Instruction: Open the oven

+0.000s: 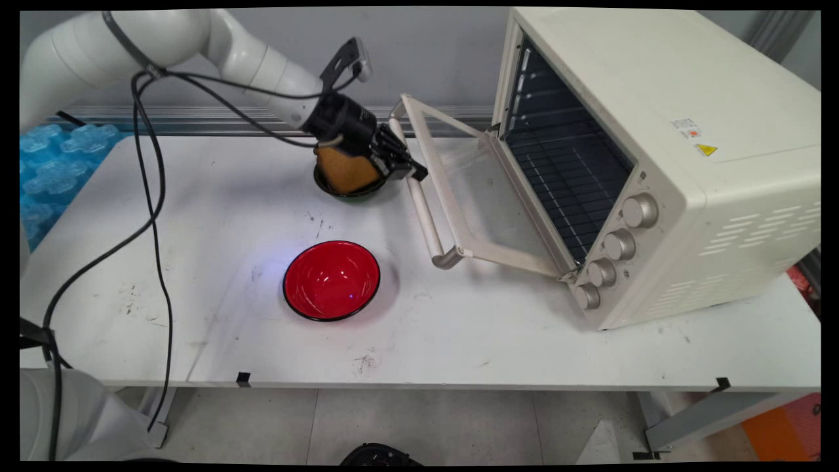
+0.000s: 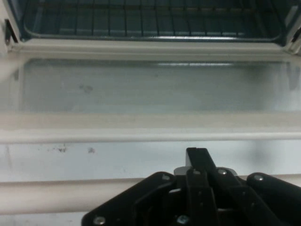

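Note:
My gripper hangs just left of the cream toaster oven's open door, close to the far end of its handle bar. Its fingers are shut together with nothing between them. In the hand view the gripper points at the handle bar, the door's glass and the wire rack inside. Right behind the hand, a brown bread-like piece stands in a dark green bowl, partly hidden by the hand.
A red bowl with a black rim sits empty near the table's middle. Black cables hang down at the left. Blue plastic trays lie off the table's far left corner. The oven's knobs face left.

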